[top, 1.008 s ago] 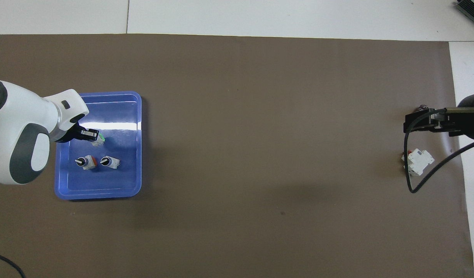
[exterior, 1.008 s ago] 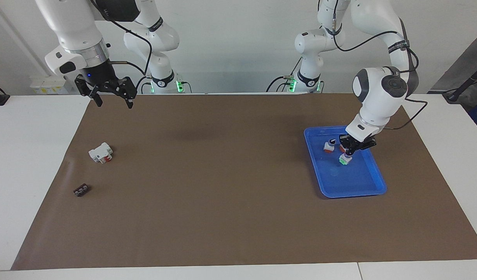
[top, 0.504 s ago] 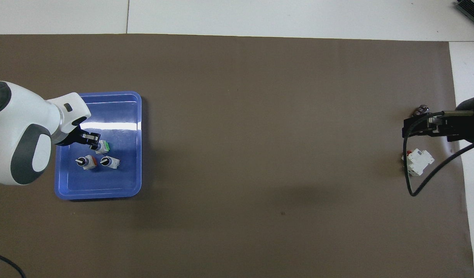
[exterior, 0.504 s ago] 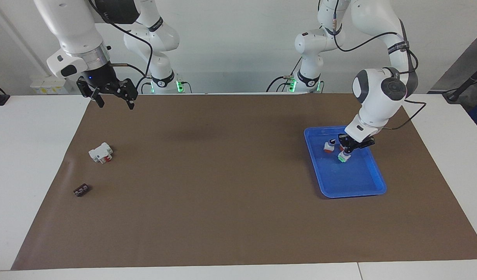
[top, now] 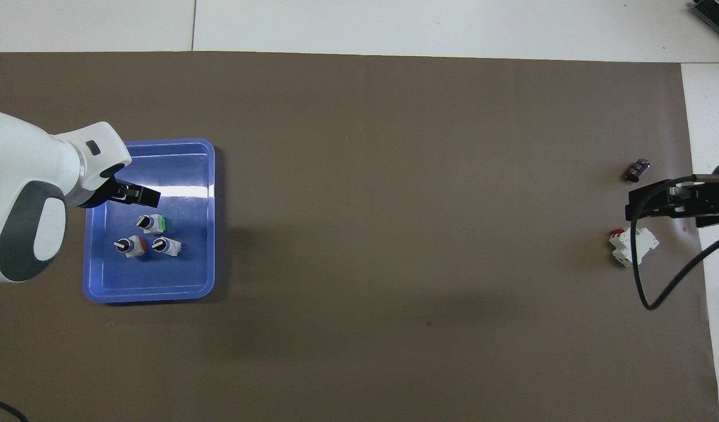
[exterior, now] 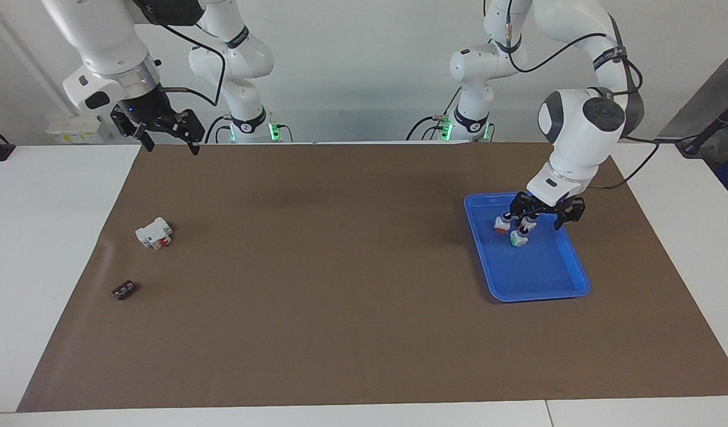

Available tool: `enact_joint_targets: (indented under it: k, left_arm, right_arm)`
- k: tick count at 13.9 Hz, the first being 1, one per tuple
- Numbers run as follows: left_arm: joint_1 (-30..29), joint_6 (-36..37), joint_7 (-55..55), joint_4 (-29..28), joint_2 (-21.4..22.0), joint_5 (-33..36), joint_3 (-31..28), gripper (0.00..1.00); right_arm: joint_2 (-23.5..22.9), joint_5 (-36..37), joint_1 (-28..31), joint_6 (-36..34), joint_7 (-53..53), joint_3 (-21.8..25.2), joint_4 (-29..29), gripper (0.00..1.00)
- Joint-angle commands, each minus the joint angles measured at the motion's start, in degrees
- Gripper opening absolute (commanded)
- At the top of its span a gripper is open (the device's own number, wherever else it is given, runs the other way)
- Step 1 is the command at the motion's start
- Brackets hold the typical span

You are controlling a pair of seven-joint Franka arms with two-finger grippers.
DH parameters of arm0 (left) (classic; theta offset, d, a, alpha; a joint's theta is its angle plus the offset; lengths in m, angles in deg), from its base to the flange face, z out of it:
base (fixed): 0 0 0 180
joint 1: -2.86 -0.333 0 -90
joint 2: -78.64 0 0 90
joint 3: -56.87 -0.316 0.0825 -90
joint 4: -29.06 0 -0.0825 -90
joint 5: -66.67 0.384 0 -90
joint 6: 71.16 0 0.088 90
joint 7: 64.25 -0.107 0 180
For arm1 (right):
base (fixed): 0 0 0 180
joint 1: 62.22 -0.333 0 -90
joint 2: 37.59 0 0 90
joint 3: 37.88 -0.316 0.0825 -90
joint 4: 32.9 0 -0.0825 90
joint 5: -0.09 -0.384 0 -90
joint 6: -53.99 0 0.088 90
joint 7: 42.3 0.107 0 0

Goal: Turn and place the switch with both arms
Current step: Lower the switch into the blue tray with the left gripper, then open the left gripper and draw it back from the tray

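No brand, label or writing could be read on anything in either view. Starting at the right arm's end of the table, the right gripper (exterior: pixel 165 144) hung in the air with its fingers spread and nothing between them, waiting over the brown mat (exterior: pixel 340 284) at the edge nearest the robots; below it on the mat lay a white block with a red part (exterior: pixel 154 232), and a small black part (exterior: pixel 124 290) lay farther from the robots than the block. Toward the left arm's end sat the blue tray (exterior: pixel 568 292), and over it the left gripper (exterior: pixel 540 217) stood released — its two fingers splayed wide, holding nothing. The switch (exterior: pixel 519 238), with its green base, rested on the tray floor just under that gripper and apart from its fingers, beside two similar switches with red bases (exterior: pixel 502 224) that lay nearer the robots. The overhead view showed what the facing view did not: the black knob tips of all three switches seen from above, with clear tray floor between the left gripper (top: pixel 141 196) and the switch (top: pixel 150 223) — whereas only the facing view showed the spread of both grippers' fingers and the arms' bases.
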Motion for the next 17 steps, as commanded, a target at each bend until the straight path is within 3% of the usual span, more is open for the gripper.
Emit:
enact_joint_targets:
  k: [1, 5, 8, 12, 17]
  left_arm:
    - [0.8, 5.0, -0.1, -0.2, 6.2, -0.2, -1.5, 0.99]
    - [15.4, 17.3, -0.2, 10.8, 6.6, -0.8, -16.0, 0.99]
    - [15.5, 23.9, -0.1, 17.9, 5.9, -3.1, -16.9, 1.00]
    - [14.0, 34.1, -0.1, 29.4, 1.2, -6.2, -17.0, 1.00]
    - [13.4, 37.1, -0.1, 31.7, 1.4, -6.3, -16.8, 1.00]
  right_arm:
    - [0.4, -0.6, 0.0, -0.1, -1.0, -0.2, -0.7, 1.00]
    - [1.7, -0.6, -1.2, -0.4, -1.1, 1.4, -2.4, 1.00]
    - [1.7, -1.3, -1.4, -0.3, -1.1, 1.3, -2.4, 1.00]
    - [2.0, -1.3, -1.4, -0.3, -1.1, 1.1, -2.1, 1.00]
    - [2.0, -1.3, -1.5, -0.3, -1.1, 1.1, -2.1, 1.00]
